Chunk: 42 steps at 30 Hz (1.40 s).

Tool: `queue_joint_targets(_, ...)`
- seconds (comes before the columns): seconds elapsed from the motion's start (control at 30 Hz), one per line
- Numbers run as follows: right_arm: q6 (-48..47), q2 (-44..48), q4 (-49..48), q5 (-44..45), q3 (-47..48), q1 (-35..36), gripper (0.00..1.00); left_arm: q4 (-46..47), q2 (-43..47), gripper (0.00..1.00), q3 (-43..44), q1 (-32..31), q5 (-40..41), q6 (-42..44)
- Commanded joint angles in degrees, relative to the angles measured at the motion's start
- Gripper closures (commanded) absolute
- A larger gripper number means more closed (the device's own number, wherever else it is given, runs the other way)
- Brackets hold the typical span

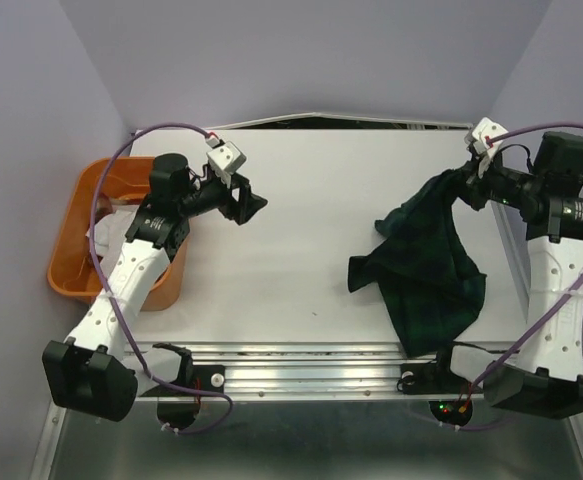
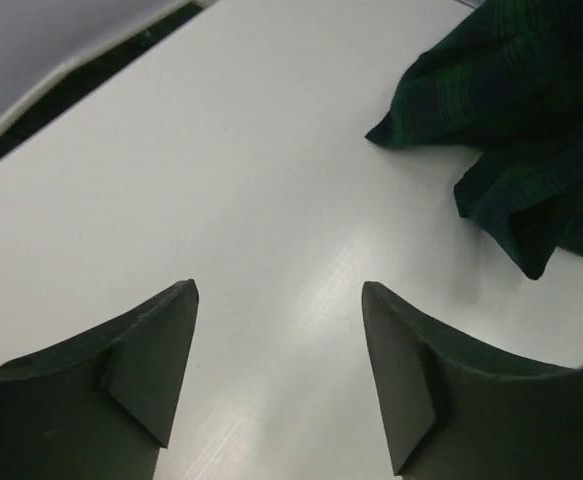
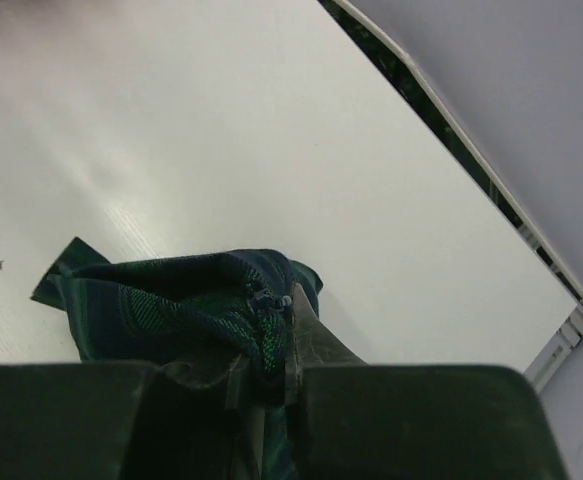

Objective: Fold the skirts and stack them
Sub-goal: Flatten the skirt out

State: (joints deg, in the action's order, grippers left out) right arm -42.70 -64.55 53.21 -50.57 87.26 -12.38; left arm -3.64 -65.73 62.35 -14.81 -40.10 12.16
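A dark green-navy plaid skirt [image 1: 426, 270] hangs from my right gripper [image 1: 468, 180], which holds one edge up near the table's right side. The rest of the skirt lies crumpled on the white table [image 1: 301, 250]. In the right wrist view the gripper [image 3: 276, 320] is shut on a bunched fold of the skirt [image 3: 161, 305]. My left gripper [image 1: 251, 203] hovers open over the table's left half, apart from the skirt. In its wrist view the gripper [image 2: 279, 295] has only bare table between its fingers, and the skirt [image 2: 511, 110] lies ahead at the upper right.
An orange plastic basket [image 1: 71, 255] stands off the table's left edge, beside the left arm, with pale cloth [image 1: 111, 228] showing inside. A metal rail [image 1: 301, 355] runs along the near edge. Purple walls close in the back and both sides.
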Motion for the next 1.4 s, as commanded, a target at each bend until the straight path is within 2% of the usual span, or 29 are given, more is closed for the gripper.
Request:
queue_joint_targets(0.0,-3.00,0.83,3.12,-9.29,8.53,-0.01,0.99,0.75,0.96,0.18,-2.22,-1.44,-4.99,4.53)
queue_joint_targets(0.03,-3.70,1.09,3.91,-8.42,7.93,-0.01,0.99,0.30,0.52,0.10,-2.75,-2.58,-4.90,6.62)
queue_joint_targets(0.17,-3.27,4.26,0.85,-5.60,2.83,-0.01,0.99,3.09,-3.17,0.02,-8.10,-10.05,-2.27,8.41)
queue_joint_targets(0.37,5.59,3.83,-6.35,-5.77,2.03,-0.01,0.99,11.18,-11.23,0.01,-11.19,-19.28,-2.00,2.27)
queue_joint_targets(0.47,8.06,3.03,-7.77,-6.12,2.73,-0.01,0.99,13.91,-15.45,0.02,-10.76,-21.13,-3.05,-0.29)
queue_joint_targets(0.63,9.47,2.24,-8.47,-6.39,2.74,-0.01,0.99,14.27,-20.83,0.01,-9.09,-23.51,-8.32,0.14)
queue_joint_targets(0.9,9.30,1.89,-8.30,-5.42,3.09,-0.01,0.99,14.10,-20.93,0.02,-10.23,-28.08,-11.93,3.22)
queue_joint_targets(1.03,9.65,1.71,-8.74,-5.16,2.91,-0.01,0.99,10.86,-19.87,0.01,-9.62,-29.75,-12.81,4.36)
queue_joint_targets(1.2,9.12,2.33,-8.65,-4.63,2.74,-0.01,0.99,10.32,-17.24,0.02,-10.58,-31.42,-12.29,1.12)
queue_joint_targets(1.23,9.21,2.41,-8.82,-4.63,2.30,-0.01,0.99,11.36,-16.97,0.01,-10.67,-31.77,-11.85,-1.76)
queue_joint_targets(1.37,9.82,2.94,-9.09,-4.37,2.21,-0.01,0.99,19.44,-15.74,0.01,-11.98,-33.27,-11.85,-1.79)
